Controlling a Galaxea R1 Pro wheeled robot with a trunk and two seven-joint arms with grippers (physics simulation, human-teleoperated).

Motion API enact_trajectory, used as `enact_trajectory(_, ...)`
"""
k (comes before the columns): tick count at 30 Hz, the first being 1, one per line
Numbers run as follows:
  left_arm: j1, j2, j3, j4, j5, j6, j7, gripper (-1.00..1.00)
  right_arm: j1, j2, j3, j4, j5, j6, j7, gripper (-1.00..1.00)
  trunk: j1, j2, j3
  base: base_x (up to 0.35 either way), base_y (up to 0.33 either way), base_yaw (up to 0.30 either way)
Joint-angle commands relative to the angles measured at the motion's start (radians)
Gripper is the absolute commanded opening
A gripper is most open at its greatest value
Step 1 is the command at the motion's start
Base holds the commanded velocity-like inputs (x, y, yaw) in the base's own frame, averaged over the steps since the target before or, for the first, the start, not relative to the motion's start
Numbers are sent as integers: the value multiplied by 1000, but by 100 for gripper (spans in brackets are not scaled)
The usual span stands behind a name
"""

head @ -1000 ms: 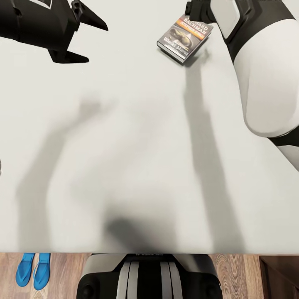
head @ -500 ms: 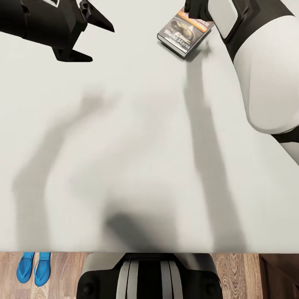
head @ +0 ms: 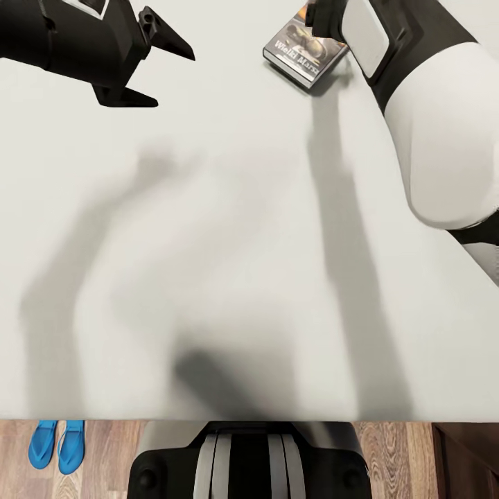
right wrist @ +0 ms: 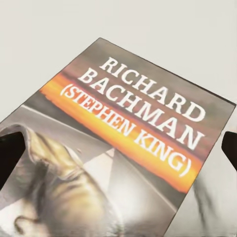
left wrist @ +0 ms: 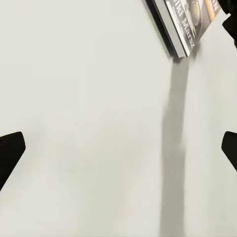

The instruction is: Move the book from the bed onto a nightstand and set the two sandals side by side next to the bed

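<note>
Book (head: 305, 54) lay flat on pale bed (head: 229, 229), far side, partly under right arm. Cover read "RICHARD BACHMAN (STEPHEN KING)" in white over orange band. Right claw (right wrist: 118, 148) spread open just above book. Left claw (head: 149, 69) open, empty, well apart. Blue sandals (head: 57, 445) side by side on wood floor (head: 395, 457) beside bed.

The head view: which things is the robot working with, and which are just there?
Part of the job:
- book lying on the bed
- two blue sandals side by side on the floor
- right tool over the book, both tools open

Just there:
- wood-plank floor
- dark wooden furniture corner, too cropped to name
</note>
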Motion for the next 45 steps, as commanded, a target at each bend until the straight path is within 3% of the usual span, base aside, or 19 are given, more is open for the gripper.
enact_trajectory(1, -1, 0, 0, 0, 5, 8, 7, 100, 6, 1, -7, 0, 6, 0, 5, 100, 0, 0, 0, 0, 0, 0)
enact_trajectory(5, -1, 0, -1, 0, 5, 9, 7, 100, 24, 1, -5, 29, 8, -57, 65, 100, 0, 0, -1, 0, 0, 0)
enact_trajectory(15, 2, -3, -9, -1, 5, 10, 7, 100, 30, 1, -4, 58, 12, -87, 96, 100, 0, 0, -1, 0, 0, 0)
enact_trajectory(24, 10, -2, -33, 0, 5, 10, 12, 100, 31, 1, -3, 62, 13, -87, 98, 100, 0, 0, -1, 0, 0, 0)
enact_trajectory(45, 28, 4, -27, 1, 5, 10, 8, 100, 19, 1, -2, 99, 16, -75, 73, 100, 0, 0, -1, -69, -14, 0)
